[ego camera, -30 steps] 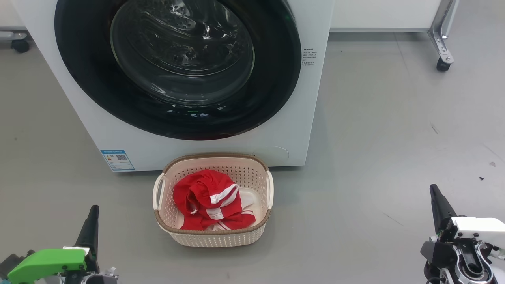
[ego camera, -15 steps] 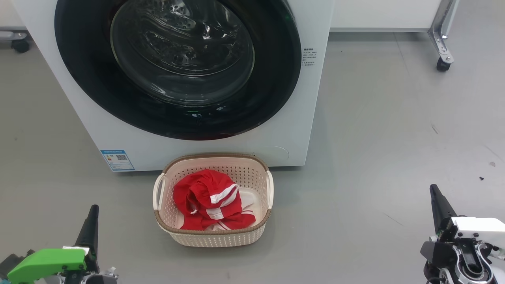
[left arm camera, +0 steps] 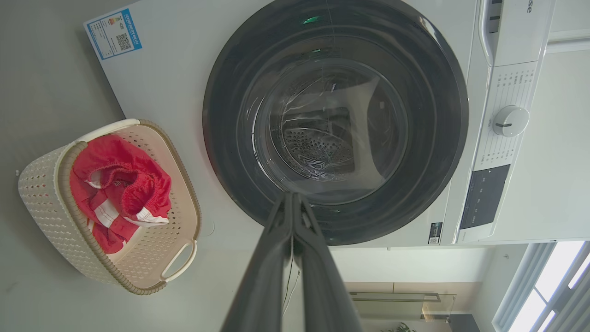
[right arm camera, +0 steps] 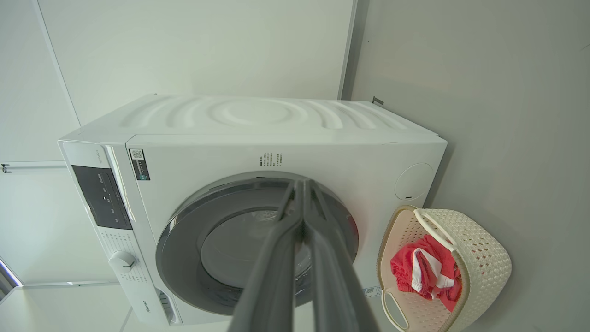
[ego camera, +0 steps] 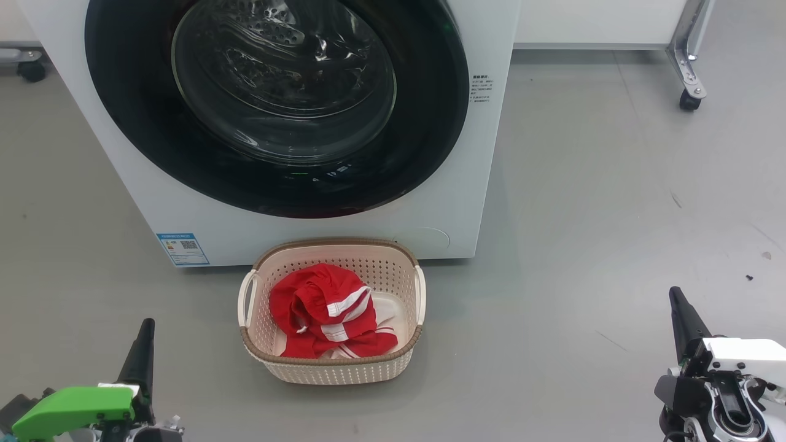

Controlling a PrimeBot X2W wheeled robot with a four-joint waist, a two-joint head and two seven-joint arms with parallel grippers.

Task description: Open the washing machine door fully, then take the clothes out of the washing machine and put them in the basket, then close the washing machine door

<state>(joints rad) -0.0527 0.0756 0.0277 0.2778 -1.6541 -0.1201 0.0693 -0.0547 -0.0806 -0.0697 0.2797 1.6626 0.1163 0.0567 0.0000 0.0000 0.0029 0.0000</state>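
The white washing machine (ego camera: 466, 202) (left arm camera: 166, 87) (right arm camera: 276, 157) stands ahead with its black-rimmed glass door (ego camera: 276, 104) (left arm camera: 336, 120) (right arm camera: 258, 240) flat against the front, closed. On the floor before it sits the cream basket (ego camera: 331, 368) (left arm camera: 41, 198) (right arm camera: 479, 258) holding the red clothes (ego camera: 319, 307) (left arm camera: 120, 184) (right arm camera: 424, 272) with white stripes. My left gripper (ego camera: 145, 325) (left arm camera: 292, 196) hangs at the lower left, shut and empty, well left of the basket. Far to the basket's right, my right gripper (ego camera: 675, 294) (right arm camera: 302, 184) is shut with nothing in it.
Grey floor surrounds the basket. A wheeled metal frame leg (ego camera: 688, 73) stands at the back right, and a castor (ego camera: 31, 70) at the back left. A blue label (ego camera: 182, 248) marks the machine's lower front. The control panel and dial (left arm camera: 509, 121) sit on the machine's top strip.
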